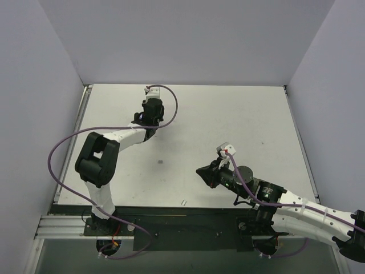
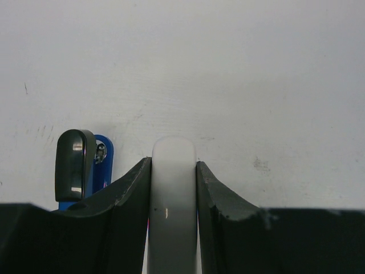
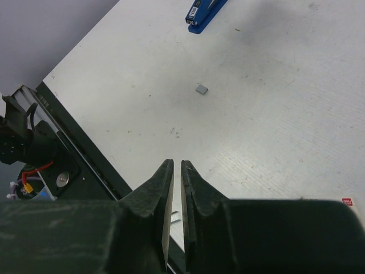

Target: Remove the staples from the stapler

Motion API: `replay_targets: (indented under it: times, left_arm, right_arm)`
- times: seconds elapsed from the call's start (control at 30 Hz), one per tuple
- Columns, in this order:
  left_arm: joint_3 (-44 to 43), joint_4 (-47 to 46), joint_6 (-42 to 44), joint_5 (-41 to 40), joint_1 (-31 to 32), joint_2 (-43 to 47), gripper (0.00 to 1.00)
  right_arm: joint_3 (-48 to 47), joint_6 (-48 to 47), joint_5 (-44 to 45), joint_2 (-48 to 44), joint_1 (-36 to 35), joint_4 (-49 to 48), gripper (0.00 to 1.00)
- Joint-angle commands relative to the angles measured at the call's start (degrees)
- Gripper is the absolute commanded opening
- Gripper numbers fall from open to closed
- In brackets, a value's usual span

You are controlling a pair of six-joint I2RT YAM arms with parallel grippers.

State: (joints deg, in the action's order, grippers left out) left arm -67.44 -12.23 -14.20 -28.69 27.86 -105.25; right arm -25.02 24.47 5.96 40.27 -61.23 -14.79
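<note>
Clamping a white rounded piece [image 2: 174, 197] far left, our left gripper [image 2: 173, 164] sits beside the stapler [image 2: 77, 165]; our right gripper [image 3: 176, 166] hangs closed, staples [image 3: 202, 89] beyond.

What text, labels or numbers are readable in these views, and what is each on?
No text reads clearly.
The white label on the stapler: too blurred to read.
The small red mark on a white object at the right wrist view's lower right: too small to read.

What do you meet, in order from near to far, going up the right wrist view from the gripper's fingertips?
right gripper → small grey staple strip lying alone on the table → blue stapler at the top edge
</note>
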Motion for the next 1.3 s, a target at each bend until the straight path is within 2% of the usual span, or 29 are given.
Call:
replay_targets:
  times: [0.0,0.27,0.37,0.4,0.5,0.63,0.77,1.07,1.1,1.13,1.17,1.27]
  left_arm:
    - [-7.0,2.4,-1.1,2.5,-3.0,-4.3,0.00]
    - [-12.5,6.9,-0.1,4.5,-5.4,-10.7,0.00]
    - [-14.0,8.8,0.1,4.2,-5.6,-12.8,0.09]
    - [-13.9,8.7,0.3,4.3,-5.7,-13.0,0.17]
    - [-13.3,9.1,0.4,4.7,-6.0,-13.5,0.30]
    - [-12.6,9.9,0.0,4.7,-6.1,-13.7,0.41]
    - [-10.5,9.0,0.0,4.6,-6.1,-12.4,0.50]
    - [-9.0,9.3,0.0,5.7,-6.2,-7.3,0.59]
    - [-8.9,9.3,-0.3,5.7,-6.2,-5.7,0.70]
    - [-8.8,9.6,-0.6,5.7,-6.1,-4.5,0.70]
    - [-8.8,10.7,-1.9,5.7,-6.1,-2.6,0.79]
    - [-7.5,14.1,-4.1,6.1,-6.0,3.3,0.79]
  right_arm:
    - [-0.1,0.2,-0.9,-0.5,-0.4,-2.3,0.08]
    - [-0.1,0.1,-1.2,-0.4,-0.5,-2.3,0.09]
    - [0.0,0.2,-1.0,-0.5,-0.7,-2.2,0.09]
    - [0.0,0.2,-1.1,-0.5,-0.7,-2.1,0.10]
    - [0.1,0.4,-0.9,-0.6,-0.6,-2.0,0.13]
    - [0.2,0.8,-0.9,-0.6,-0.7,-1.9,0.18]
    - [0.1,1.5,-1.3,-0.5,-0.8,-1.8,0.23]
    - [-2.0,1.9,-0.8,-0.6,-0.9,2.6,0.38]
    - [-2.9,1.8,0.1,-0.7,-0.9,4.5,0.39]
    - [-3.5,1.5,0.9,-0.9,-1.0,5.8,0.40]
    - [-4.5,1.5,2.3,-1.2,-0.9,8.0,0.41]
    - [-6.1,0.8,4.8,-1.9,-1.0,11.8,0.45]
